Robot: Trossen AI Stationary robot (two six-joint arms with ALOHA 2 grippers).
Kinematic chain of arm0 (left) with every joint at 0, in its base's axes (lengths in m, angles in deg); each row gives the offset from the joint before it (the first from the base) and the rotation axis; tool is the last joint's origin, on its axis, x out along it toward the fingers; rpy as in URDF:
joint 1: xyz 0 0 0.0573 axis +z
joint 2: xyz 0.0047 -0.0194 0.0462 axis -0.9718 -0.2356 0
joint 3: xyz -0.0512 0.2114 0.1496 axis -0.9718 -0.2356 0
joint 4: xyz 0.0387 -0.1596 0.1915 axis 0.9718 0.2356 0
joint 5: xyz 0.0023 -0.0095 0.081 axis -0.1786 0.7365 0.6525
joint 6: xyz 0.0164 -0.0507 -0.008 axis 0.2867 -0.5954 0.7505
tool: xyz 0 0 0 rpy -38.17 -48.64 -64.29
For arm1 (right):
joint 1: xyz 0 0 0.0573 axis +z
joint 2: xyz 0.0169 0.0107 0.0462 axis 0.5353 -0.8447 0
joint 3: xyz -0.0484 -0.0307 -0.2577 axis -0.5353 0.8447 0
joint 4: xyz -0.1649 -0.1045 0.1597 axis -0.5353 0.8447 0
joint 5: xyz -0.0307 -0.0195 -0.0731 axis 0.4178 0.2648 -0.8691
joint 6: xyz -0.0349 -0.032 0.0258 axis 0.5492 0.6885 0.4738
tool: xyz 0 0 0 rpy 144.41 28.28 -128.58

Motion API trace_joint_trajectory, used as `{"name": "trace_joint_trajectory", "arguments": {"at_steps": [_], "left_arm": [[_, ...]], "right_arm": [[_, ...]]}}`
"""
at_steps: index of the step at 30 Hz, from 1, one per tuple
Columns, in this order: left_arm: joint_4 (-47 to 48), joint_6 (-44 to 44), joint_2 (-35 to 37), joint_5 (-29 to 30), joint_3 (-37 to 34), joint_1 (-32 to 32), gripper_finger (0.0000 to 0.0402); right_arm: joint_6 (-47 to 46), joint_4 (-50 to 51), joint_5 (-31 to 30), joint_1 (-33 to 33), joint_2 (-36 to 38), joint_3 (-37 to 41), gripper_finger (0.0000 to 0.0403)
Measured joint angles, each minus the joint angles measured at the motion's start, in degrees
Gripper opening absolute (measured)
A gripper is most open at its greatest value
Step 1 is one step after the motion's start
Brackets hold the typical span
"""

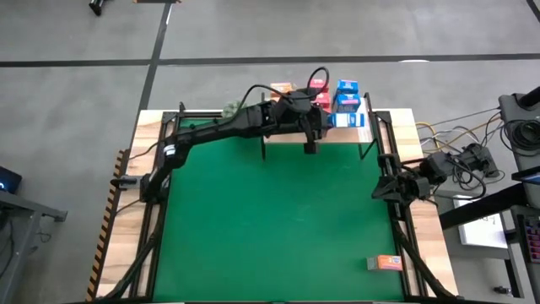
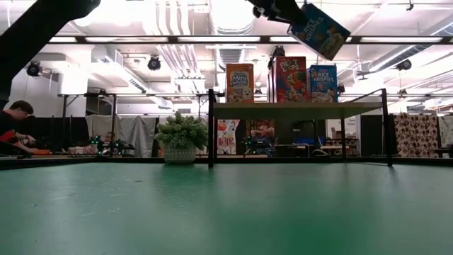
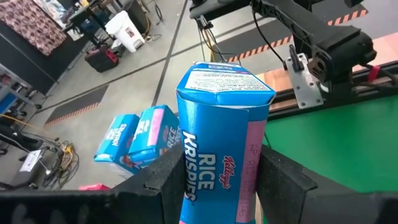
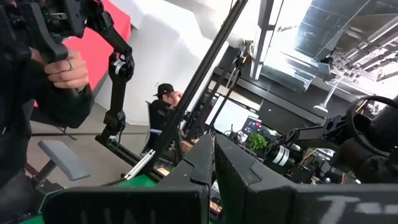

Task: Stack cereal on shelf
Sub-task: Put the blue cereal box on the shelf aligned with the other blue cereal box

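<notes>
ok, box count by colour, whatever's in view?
Blue boxes: 3 (held box in left gripper, two on shelf)
Red boxes: 2, on shelf
Orange boxes: 3 (two on shelf, one off it, front right)
Total in view: 8

green table [image 1: 278,228]: shelf [image 2: 297,110] with cereal boxes [image 2: 281,81], plant [image 2: 181,139], orange box [image 1: 387,263].

— What do we see up top?
— A tilted blue cereal box [image 2: 319,30] in the air above the shelf [image 2: 297,110].
— And on it?
— Orange [image 2: 240,83], red [image 2: 291,79] and blue [image 2: 323,83] boxes, upright.
</notes>
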Motion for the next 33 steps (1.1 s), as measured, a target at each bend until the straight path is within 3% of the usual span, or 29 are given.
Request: {"name": "trace_joint_trajectory", "arguments": {"at_steps": [13,16,19,21,27,33], "left_arm": [[-0.3,-1.3,-1.4,-0.9,-0.1,-0.3,0.0151],[0.5,-1.6,-1.3,-0.9,0.0,-0.6,0.0151],[3.4,-2.3,-1.3,-0.9,0.5,-1.2,0.0151],[5.7,-3.1,-1.2,-0.9,0.9,-1.7,0.0151],[12.7,-3.9,-0.5,-0.9,0.9,-4.3,0.0151],[18.6,-6.0,1.6,-0.9,0.9,-6.9,0.0151]], "right_arm": [[-0.9,0.0,-0.8,0.0,0.0,0.0,0.0009],[-3.4,-0.9,-7.2,0.0,-0.1,0.0,0.0009],[-7.2,-1.7,-21.3,0.0,-0.6,0.0,0.0009],[-7.5,-1.6,-27.6,0.0,-1.5,0.0,0.0009],[-7.9,-0.2,-31.1,0.0,-4.9,-4.4,0.0009],[-12.3,12.6,-34.2,0.0,-11.9,-15.0,0.0009]]}}
